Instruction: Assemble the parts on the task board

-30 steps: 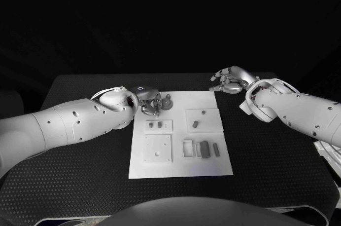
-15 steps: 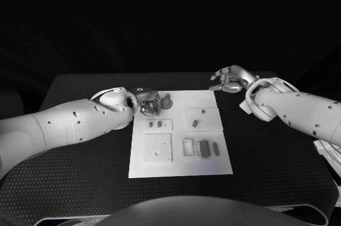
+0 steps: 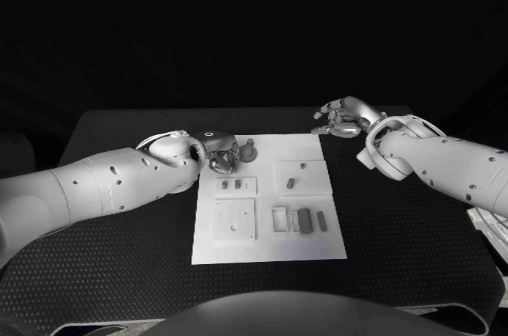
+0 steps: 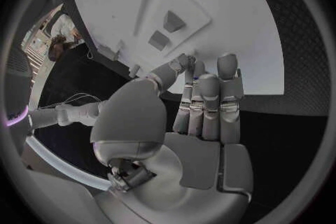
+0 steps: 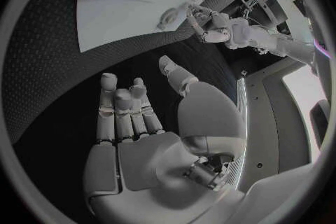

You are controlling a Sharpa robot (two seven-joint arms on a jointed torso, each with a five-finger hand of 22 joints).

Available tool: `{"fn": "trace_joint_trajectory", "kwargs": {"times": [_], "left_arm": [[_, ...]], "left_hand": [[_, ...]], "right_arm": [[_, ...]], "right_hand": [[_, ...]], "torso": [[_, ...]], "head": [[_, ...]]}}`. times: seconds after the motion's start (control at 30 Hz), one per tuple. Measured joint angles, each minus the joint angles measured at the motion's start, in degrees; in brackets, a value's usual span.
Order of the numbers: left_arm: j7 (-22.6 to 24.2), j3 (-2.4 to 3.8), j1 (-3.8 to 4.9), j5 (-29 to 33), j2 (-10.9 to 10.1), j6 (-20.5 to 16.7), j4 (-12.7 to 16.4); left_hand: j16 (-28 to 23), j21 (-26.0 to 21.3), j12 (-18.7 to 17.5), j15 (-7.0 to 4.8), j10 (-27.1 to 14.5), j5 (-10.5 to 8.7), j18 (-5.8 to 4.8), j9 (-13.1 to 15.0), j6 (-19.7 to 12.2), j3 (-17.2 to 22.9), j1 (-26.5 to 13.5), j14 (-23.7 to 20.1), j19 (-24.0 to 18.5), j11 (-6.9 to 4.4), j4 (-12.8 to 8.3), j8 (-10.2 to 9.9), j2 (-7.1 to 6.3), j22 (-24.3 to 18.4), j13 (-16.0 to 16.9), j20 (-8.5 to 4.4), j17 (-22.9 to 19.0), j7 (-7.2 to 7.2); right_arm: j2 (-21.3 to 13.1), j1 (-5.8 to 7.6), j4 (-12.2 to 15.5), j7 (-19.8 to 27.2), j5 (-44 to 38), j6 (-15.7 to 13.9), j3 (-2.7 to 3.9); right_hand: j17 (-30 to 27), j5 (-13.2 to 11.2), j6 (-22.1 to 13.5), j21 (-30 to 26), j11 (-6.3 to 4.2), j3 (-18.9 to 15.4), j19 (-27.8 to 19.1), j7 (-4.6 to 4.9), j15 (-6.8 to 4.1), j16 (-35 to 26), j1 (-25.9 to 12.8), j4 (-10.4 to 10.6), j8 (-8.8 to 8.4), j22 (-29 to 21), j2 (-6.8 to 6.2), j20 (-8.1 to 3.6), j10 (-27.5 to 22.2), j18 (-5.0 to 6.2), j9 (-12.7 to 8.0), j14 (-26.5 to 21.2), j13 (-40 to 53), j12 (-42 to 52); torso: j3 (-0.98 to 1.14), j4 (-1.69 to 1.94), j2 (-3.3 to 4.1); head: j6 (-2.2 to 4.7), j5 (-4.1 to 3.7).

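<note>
The white task board (image 3: 271, 249) lies in the middle of the black table. My left hand (image 3: 223, 158) hovers at the board's far left corner and pinches a small grey part (image 3: 248, 152) between thumb and a finger. In the left wrist view the thumb meets the fingertips of that hand (image 4: 203, 103) over the board (image 4: 238, 28). My right hand (image 3: 340, 120) is off the board's far right corner above the table, fingers apart and holding nothing (image 5: 136, 123). Grey parts lie on the board: two small ones (image 3: 232, 183), a peg (image 3: 290, 183), two bars (image 3: 310, 221).
A raised white plate with holes (image 3: 235, 220) and a small white frame (image 3: 280, 219) sit on the board's near half. Black table (image 3: 127, 263) surrounds the board on all sides. The right wrist view shows the board (image 5: 119, 5) and my left hand (image 5: 210, 27) beyond it.
My left hand with the pinched grey part has edged slightly towards the near side. The right hand has stayed where it was.
</note>
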Motion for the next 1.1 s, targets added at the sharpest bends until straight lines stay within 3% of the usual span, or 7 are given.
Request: {"fn": "trace_joint_trajectory", "kwargs": {"times": [0.53, 0.93, 1.1], "left_arm": [[0.19, 0.04, -0.27, 0.12, 0.71, -0.12, -1.14], [0.3, -0.08, -0.25, 0.14, 0.15, 0.11, -0.49], [0.64, -0.13, -0.4, 0.2, -0.15, -0.36, -0.26]], "left_hand": [[0.0, 0.0, -0.32, 0.09, -0.03, 0.0, 0.01, 0.02, -0.13, 0.0, -0.11, -0.09, -0.1, -0.03, 0.0, 0.0, -0.12, -0.01, -0.03, 0.08, 0.01, -0.13], [0.0, 0.07, -0.44, 0.1, 0.17, -0.02, 0.01, 0.02, 0.01, -0.08, 0.19, -0.1, -0.1, 0.18, 0.07, -0.12, 0.16, -0.02, 0.05, 0.08, -0.04, 0.04], [-0.12, 0.22, -0.19, 0.11, 0.61, -0.02, -0.01, 0.03, 0.14, -0.08, 0.19, -0.1, -0.1, -0.22, 0.07, 0.08, 0.16, -0.02, 0.16, 0.08, -0.05, -0.08]], "right_arm": [[0.0, 0.0, -0.01, 0.0, 0.0, 0.0, -0.02], [-0.07, 0.0, -0.02, 0.0, 0.0, 0.0, -0.01], [-0.07, 0.0, -0.02, 0.0, 0.0, -0.01, -0.01]], "right_hand": [[-0.06, 0.0, 0.02, 0.0, 0.0, 0.0, 0.0, -0.02, -0.03, 0.0, 0.0, 0.0, 0.0, 0.0, 0.0, 0.0, 0.0, -0.23, -0.05, 0.03, 0.0, 0.0], [-0.05, 0.0, 0.09, 0.0, 0.0, 0.0, 0.0, -0.1, -0.14, 0.0, 0.0, 0.0, 0.0, 0.0, 0.0, 0.0, 0.0, -0.27, -0.04, 0.15, -0.06, 0.0], [-0.05, 0.0, 0.1, 0.0, 0.0, 0.0, 0.0, -0.11, -0.14, 0.0, 0.0, 0.0, 0.0, 0.0, 0.0, 0.0, 0.0, -0.28, -0.04, 0.15, -0.06, 0.0]], "torso": [[0.0, -0.03, 0.01], [0.02, -0.01, 0.01], [-0.01, 0.01, 0.01]], "head": [[-0.1, -0.14], [-0.15, -0.18], [-0.18, -0.19]]}}
